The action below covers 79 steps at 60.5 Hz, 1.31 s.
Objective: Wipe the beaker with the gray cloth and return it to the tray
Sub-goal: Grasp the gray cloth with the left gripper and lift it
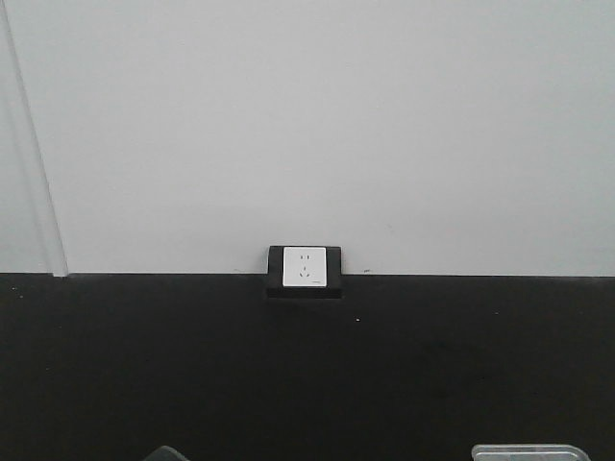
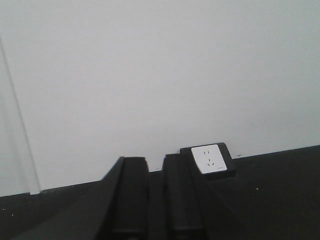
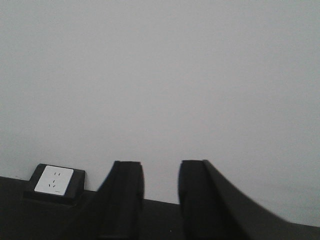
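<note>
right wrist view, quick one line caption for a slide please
Right pincer open and empty, aimed at a pale wall, with a white wall socket at lower left.

socket (image 1: pixel 305 268) centre, at far edge of tabletop (image 1: pixel 307 375); backed against wall (image 1: pixel 307 125) | wall behind tabletop, left to right
</note>
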### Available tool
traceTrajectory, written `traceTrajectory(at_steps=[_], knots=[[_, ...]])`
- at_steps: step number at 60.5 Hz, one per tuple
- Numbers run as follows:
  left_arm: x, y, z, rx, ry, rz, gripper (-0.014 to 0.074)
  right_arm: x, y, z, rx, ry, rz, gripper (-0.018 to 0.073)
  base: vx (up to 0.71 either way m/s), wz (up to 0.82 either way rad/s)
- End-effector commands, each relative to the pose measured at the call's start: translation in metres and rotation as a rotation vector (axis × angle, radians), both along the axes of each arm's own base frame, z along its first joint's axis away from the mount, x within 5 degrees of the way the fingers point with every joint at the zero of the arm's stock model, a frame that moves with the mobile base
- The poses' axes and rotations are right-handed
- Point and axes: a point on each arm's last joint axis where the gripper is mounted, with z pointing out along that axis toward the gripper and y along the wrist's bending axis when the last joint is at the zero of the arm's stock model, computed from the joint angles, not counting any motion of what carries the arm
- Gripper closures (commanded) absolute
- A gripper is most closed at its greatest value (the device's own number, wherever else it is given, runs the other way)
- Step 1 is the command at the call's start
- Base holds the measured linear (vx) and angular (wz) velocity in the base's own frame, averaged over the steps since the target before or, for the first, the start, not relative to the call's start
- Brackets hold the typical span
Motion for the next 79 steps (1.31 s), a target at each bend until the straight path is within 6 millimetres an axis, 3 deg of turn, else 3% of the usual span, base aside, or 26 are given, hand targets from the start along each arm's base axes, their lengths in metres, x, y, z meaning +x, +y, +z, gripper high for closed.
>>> traceTrajectory(at_steps=[1, 5, 12, 23, 32, 39, 49, 61, 79], knots=[[-0.004, 0.001, 0.021, -0.037, -0.120, -0.001, 0.0163, -0.003, -0.001, 0.018, -0.007, -0.107, -0.008, 0.0040, 0.00, 0.00], [-0.003, 0.000, 0.021, -0.031, -0.118, -0.001, 0.0082, -0.003, -0.001, 0.018, -0.010, -0.106, -0.008, -0.0071, 0.00, 0.00], [0.001, 0.000, 0.018, -0.024, -0.111, 0.000, 0.0016, -0.003, -0.001, 0.017, -0.011, -0.104, -0.008, -0.0172, 0.00, 0.00], [0.012, -0.004, 0.009, -0.100, 0.020, -0.009, 0.0013, -0.002, -0.001, 0.015, 0.039, -0.080, 0.000, -0.0155, 0.00, 0.00], [0.030, -0.008, -0.005, -0.038, 0.400, 0.007, 0.0013, 0.002, 0.000, 0.015, 0.047, 0.038, 0.009, -0.0096, 0.00, 0.00], [0.053, -0.016, -0.030, -0.003, 0.714, 0.005, 0.0013, 0.016, 0.002, 0.015, 0.043, 0.192, 0.015, -0.0033, 0.00, 0.00], [0.085, -0.043, -0.091, 0.014, 1.009, -0.101, 0.0013, 0.045, 0.004, 0.005, 0.025, 0.426, 0.019, 0.0012, 0.00, 0.00], [0.110, -0.071, -0.135, 0.044, 1.094, -0.171, 0.0013, 0.066, 0.004, -0.006, 0.004, 0.551, 0.013, 0.0013, 0.00, 0.00], [0.129, -0.073, -0.175, 0.089, 1.161, -0.137, 0.0013, 0.069, 0.001, -0.008, -0.056, 0.557, -0.010, 0.0013, 0.00, 0.00]])
